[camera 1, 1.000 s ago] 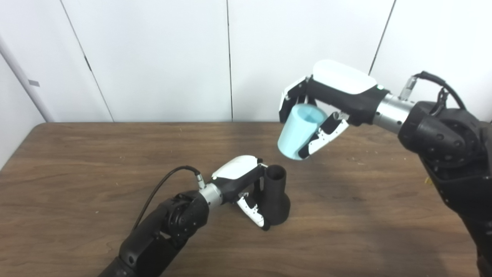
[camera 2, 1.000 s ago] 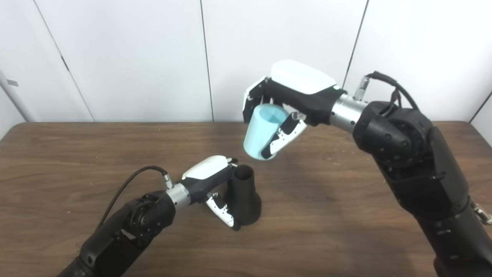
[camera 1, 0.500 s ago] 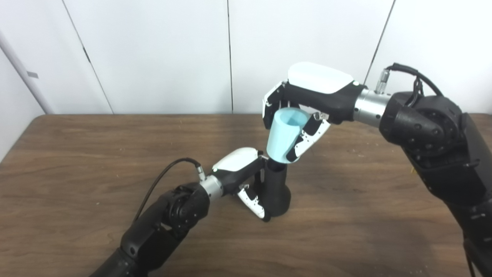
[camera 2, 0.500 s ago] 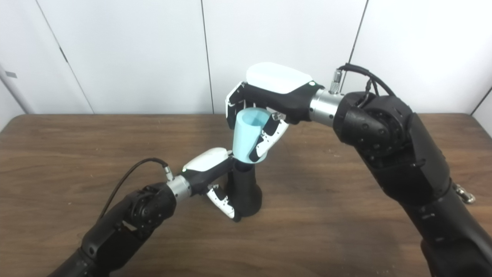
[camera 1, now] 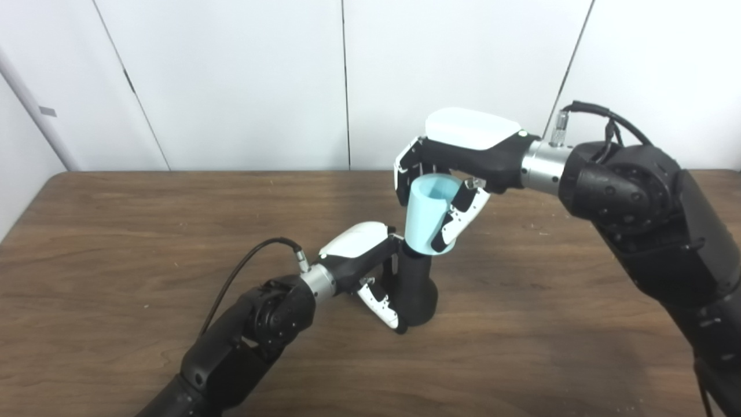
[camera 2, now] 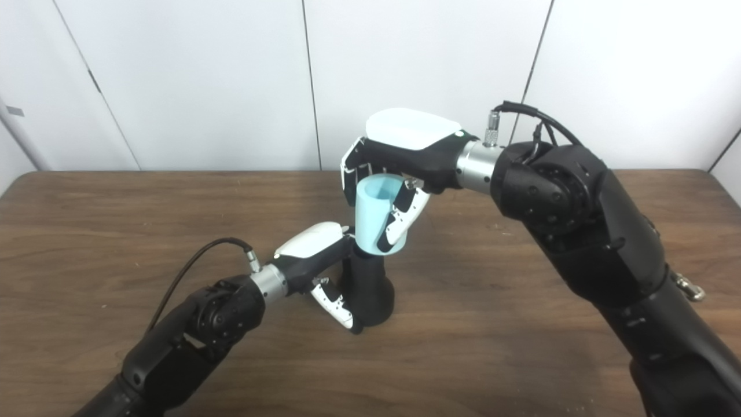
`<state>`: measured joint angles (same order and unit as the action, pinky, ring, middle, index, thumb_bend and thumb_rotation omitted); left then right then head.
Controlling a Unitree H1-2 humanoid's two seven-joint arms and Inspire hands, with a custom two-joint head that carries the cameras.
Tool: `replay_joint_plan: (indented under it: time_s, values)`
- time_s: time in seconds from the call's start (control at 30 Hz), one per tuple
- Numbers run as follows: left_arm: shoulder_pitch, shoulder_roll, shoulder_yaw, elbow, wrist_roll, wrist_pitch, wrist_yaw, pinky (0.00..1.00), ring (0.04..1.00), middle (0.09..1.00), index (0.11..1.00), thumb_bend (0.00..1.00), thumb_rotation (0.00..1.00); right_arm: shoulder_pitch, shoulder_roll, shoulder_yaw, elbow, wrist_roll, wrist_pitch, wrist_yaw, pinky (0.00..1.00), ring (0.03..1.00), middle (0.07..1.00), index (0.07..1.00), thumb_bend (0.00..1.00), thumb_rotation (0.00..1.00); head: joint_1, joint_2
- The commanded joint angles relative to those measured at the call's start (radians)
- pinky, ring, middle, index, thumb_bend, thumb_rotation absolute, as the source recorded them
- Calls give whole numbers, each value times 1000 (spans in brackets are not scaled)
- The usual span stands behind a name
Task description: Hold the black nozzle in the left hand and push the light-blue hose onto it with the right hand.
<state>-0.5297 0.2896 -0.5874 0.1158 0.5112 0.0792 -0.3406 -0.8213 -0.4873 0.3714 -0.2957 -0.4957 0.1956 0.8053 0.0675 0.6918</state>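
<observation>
At the centre of the frame, the black nozzle (camera 1: 414,289) stands upright on the brown wooden table (camera 1: 116,231), its flared base resting on the wood and its narrow neck pointing up. The left hand (camera 1: 370,272), reaching in from the lower left, is closed around the nozzle's left side; its white-backed fingers (camera 1: 379,304) wrap the lower body, though how far they reach behind the nozzle is hidden by the nozzle itself.

Just above, the right hand (camera 2: 393,174) comes in from the right of the frame and grasps the light-blue hose (camera 2: 376,217) (a short, tapered sleeve with its open top facing the cameras). The thumb crosses the front of the hose while the other fingers curl behind it, mostly out of sight. The hose's lower rim sits over the top of the nozzle, and the nozzle's mouth is covered from both views; how far the neck has gone inside cannot be made out. The hose leans slightly to the right of the nozzle's axis.

A black cable (camera 1: 249,266) loops from the left wrist and another arcs over the right wrist (camera 2: 521,116). The right arm is cut off at the lower right edge, the left at the bottom edge. White wall panels (camera 1: 231,81) fill the upper half of the frame.
</observation>
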Motion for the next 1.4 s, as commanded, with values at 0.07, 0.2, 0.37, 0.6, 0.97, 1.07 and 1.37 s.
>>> replay_joint_plan:
  time_s: [0.07, 0.2, 0.37, 0.6, 0.97, 1.07, 1.37]
  values:
    - [53, 7, -52, 31, 22, 35, -106, 1000, 582, 480, 485, 526, 0, -63, 6, -14, -2, -4, 0, -9, 370, 438, 483, 485, 503, 0, 0, 2]
    - [54, 6, -54, 32, 23, 33, -105, 1000, 577, 478, 486, 526, 0, -62, 22, -18, 7, -12, 5, -20, 376, 443, 477, 483, 503, 0, 2, 3]
    - [56, 6, -56, 29, 27, 34, -104, 1000, 575, 478, 486, 526, 0, -61, 42, -19, 11, -26, 8, -34, 373, 447, 471, 486, 503, 0, 6, 6]
    - [54, 10, -55, 28, 25, 34, -108, 1000, 584, 479, 485, 526, 0, -51, 65, -19, 16, -46, 4, -46, 370, 449, 468, 488, 503, 0, 6, 5]
    - [55, 11, -55, 14, 30, 46, -114, 1000, 586, 477, 486, 526, 0, 4, 61, -7, 32, -56, -29, -54, 382, 451, 471, 479, 504, 0, 7, 10]
    - [57, 13, -54, 11, 29, 49, -114, 1000, 585, 474, 488, 526, 0, 11, 53, 2, 30, -57, -30, -46, 387, 452, 468, 481, 504, 0, 7, 15]
    - [55, 18, -52, 6, 26, 56, -119, 1000, 585, 475, 487, 526, 0, 9, 15, 17, 27, -41, -40, -7, 383, 447, 469, 487, 503, 0, 5, 22]
